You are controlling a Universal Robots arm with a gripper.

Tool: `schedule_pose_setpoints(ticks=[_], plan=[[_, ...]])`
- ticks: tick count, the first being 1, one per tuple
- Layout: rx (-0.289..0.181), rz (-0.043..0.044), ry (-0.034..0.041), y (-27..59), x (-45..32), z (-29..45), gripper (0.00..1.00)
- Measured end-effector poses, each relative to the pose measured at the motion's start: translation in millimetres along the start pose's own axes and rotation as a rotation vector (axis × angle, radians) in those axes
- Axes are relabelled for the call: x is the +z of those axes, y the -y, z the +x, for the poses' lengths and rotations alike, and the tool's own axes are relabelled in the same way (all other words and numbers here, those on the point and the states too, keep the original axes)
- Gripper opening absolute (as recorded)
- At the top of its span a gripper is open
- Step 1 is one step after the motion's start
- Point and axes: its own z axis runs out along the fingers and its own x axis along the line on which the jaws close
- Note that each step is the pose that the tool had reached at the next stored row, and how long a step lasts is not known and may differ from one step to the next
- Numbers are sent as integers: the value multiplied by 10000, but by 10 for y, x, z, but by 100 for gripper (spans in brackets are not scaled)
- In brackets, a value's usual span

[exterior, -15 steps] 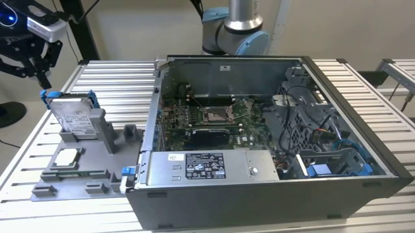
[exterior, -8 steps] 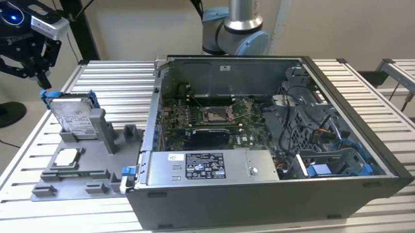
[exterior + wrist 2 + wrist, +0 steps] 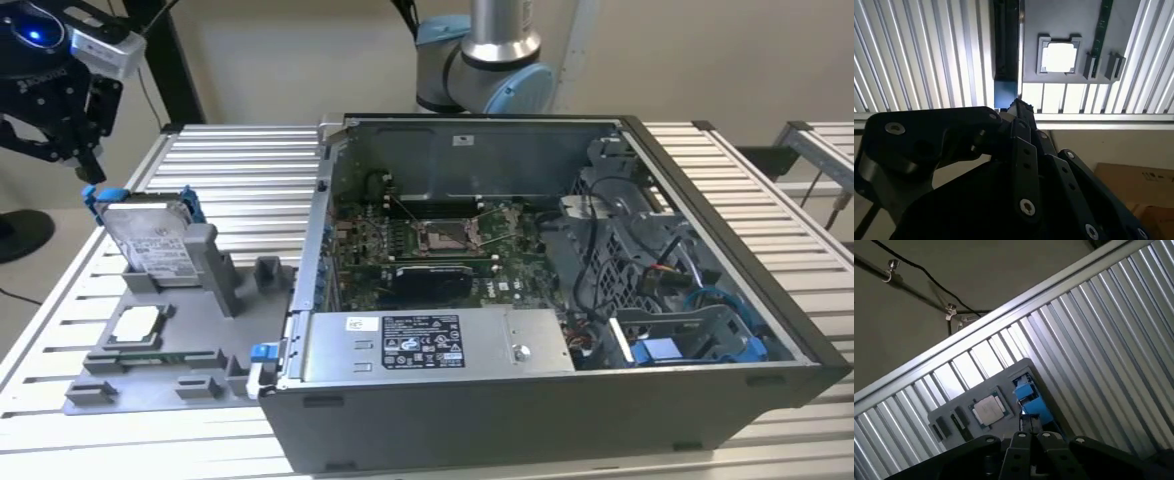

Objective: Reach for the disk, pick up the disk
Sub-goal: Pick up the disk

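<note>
Exterior view puts us in the reach: the gripper [image 3: 91, 168] hangs, pointing down, jaws closed on nothing, just above the disk [image 3: 150, 240], which stands on edge in the grey holder [image 3: 200, 262]. We judge a grasp calls for opening them astride its blue frame [image 3: 91, 198].

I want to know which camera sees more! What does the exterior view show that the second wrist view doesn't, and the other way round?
Exterior view, not the other: the open computer case with its motherboard, and the arm's base joint.
Second wrist view, not the other: a cardboard box.
Both: the slatted table, the grey tray, the square chip, the blue-framed disk and the pincer close to its top edge.
</note>
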Motion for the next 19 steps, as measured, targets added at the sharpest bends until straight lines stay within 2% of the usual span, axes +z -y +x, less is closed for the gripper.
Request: schedule_pose_setpoints(ticks=[4,9,19], plan=[[-726,41,-5,0,3,0,0],[-1528,185,45,1,12,-1,0],[-3188,188,3,4,15,-3,0]])
